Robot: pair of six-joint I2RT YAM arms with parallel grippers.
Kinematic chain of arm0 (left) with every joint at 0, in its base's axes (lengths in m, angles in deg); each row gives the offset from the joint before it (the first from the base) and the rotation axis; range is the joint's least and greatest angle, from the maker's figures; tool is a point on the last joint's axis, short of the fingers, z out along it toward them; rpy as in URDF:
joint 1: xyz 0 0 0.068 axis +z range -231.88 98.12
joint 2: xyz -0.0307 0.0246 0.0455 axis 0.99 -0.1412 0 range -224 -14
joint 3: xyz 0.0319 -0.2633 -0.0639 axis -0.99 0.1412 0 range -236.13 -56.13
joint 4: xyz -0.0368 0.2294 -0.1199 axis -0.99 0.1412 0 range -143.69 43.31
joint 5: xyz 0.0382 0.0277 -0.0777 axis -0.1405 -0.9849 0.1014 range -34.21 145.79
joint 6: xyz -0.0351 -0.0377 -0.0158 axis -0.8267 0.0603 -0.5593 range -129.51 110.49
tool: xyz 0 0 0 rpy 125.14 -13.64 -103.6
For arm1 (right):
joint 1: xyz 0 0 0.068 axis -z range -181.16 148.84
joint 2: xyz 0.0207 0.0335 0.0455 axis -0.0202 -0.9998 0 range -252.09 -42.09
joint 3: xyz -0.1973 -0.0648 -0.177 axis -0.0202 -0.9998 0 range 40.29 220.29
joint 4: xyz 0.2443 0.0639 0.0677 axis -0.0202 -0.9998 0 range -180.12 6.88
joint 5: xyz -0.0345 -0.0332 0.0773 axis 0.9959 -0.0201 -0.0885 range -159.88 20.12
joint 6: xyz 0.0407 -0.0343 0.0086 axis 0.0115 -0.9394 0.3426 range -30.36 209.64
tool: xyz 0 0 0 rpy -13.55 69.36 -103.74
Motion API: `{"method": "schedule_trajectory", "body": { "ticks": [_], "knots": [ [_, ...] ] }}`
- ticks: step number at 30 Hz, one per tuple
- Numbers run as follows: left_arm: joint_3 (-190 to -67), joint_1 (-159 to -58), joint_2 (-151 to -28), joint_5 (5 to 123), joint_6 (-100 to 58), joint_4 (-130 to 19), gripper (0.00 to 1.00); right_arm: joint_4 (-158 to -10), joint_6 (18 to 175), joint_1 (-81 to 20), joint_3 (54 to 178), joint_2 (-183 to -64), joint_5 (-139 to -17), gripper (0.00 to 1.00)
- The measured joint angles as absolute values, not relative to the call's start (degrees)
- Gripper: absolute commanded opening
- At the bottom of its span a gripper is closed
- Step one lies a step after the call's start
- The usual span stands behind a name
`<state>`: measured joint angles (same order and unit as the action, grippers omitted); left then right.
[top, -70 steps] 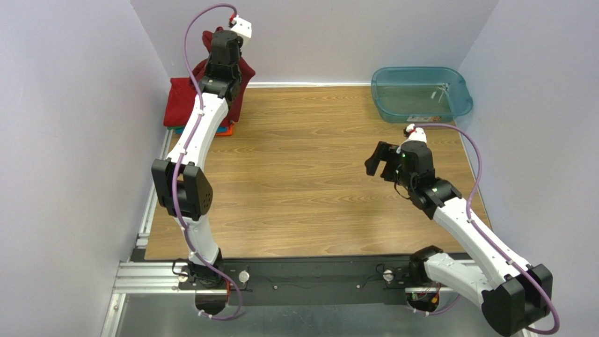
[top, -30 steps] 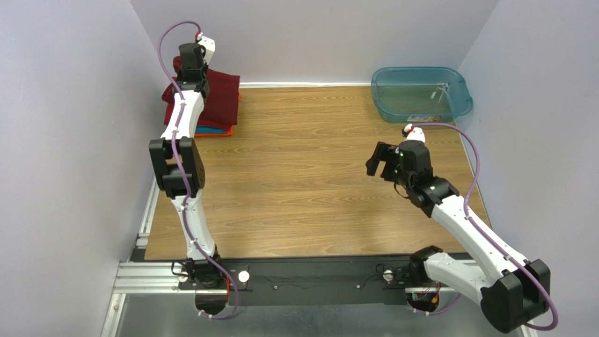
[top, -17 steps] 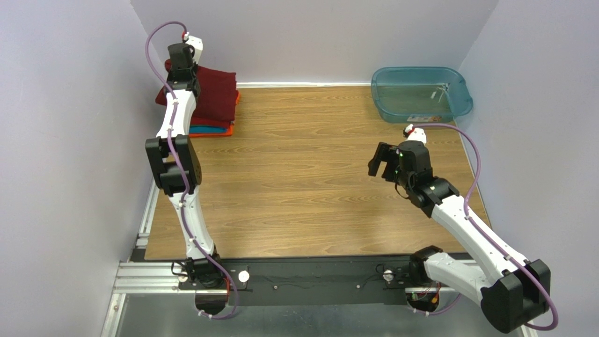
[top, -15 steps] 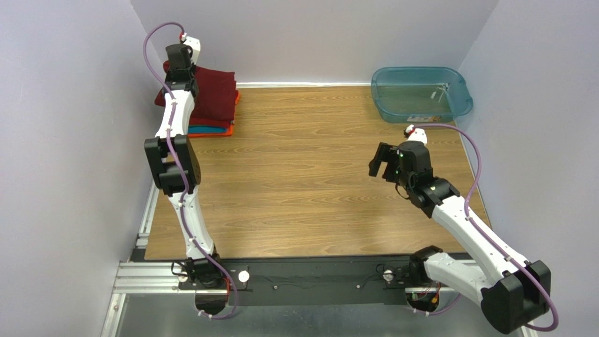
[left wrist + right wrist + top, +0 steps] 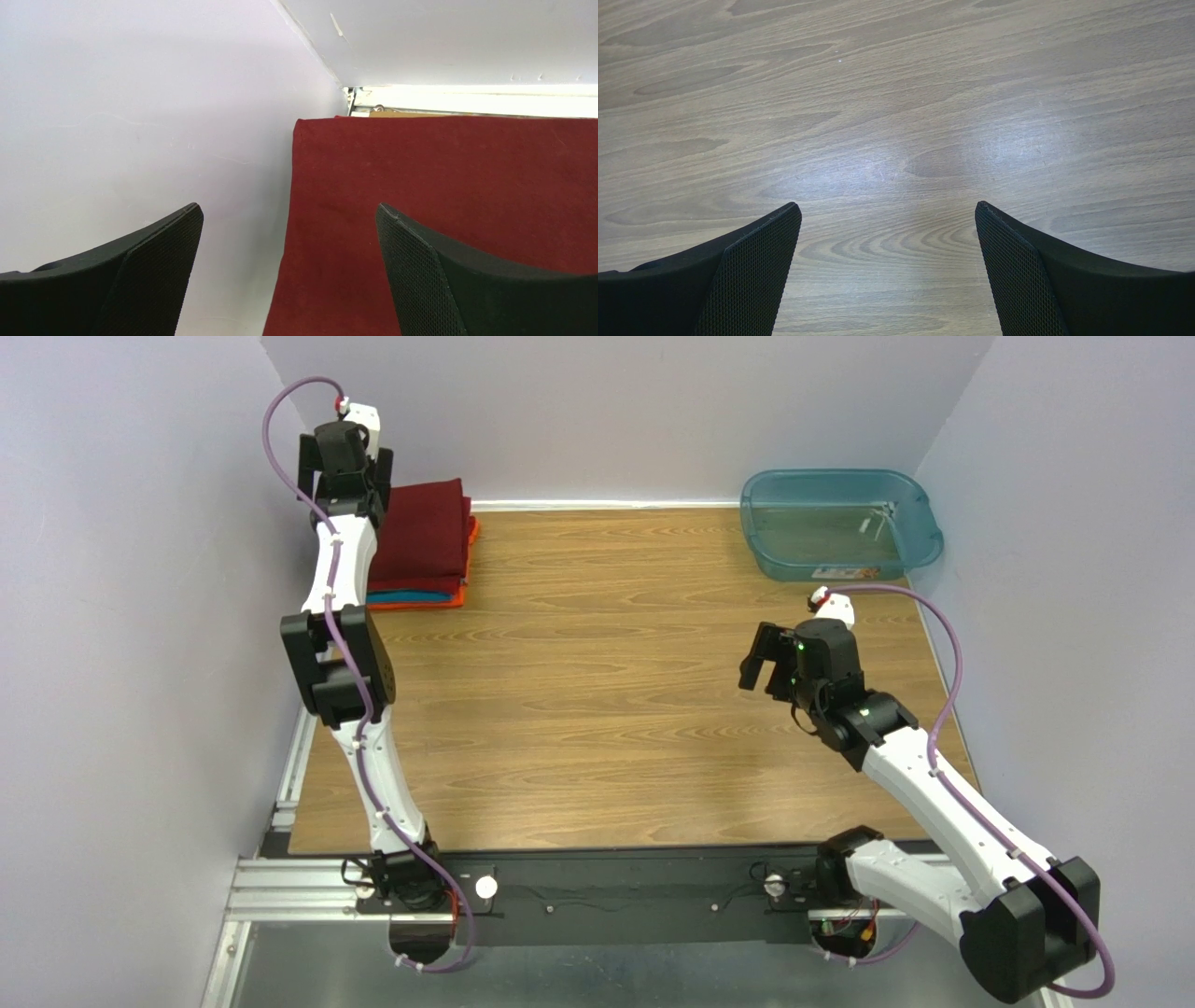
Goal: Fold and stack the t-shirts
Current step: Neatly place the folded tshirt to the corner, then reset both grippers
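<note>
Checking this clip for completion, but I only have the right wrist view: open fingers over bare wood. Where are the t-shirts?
Observer: Folded in one stack at the far left corner of the table, with a maroon t-shirt on top.
Operator: Is the left gripper holding it?
Observer: No. The left gripper is open above that shirt's left edge, next to the wall, with nothing between its fingers.
Operator: Anything else out there?
Observer: A translucent teal tub at the far right corner, with no shirt in it.
</note>
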<state>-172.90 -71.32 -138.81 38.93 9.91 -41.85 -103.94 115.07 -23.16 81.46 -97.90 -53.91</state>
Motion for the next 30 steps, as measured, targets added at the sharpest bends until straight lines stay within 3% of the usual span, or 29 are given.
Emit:
{"method": "schedule_trajectory", "body": {
  "ticks": [8,18,23,30],
  "knots": [
    [-171.19,-71.14,-135.51,39.61,3.99,-40.96,0.98,-104.25,115.07,-23.16,81.48,-97.90,-53.85,1.00],
    [-164.68,-72.91,-117.67,45.38,-9.69,-41.90,0.98,-104.31,115.09,-23.16,82.01,-96.02,-54.61,1.00],
    [-162.38,-77.28,-114.77,43.50,-13.96,-41.53,0.98,-104.31,115.13,-23.16,82.01,-93.66,-55.25,1.00],
    [-148.02,-82.97,-109.33,42.38,-21.19,-40.08,0.98,-104.29,116.16,-23.16,82.01,-92.33,-55.20,1.00]
  ]
}}
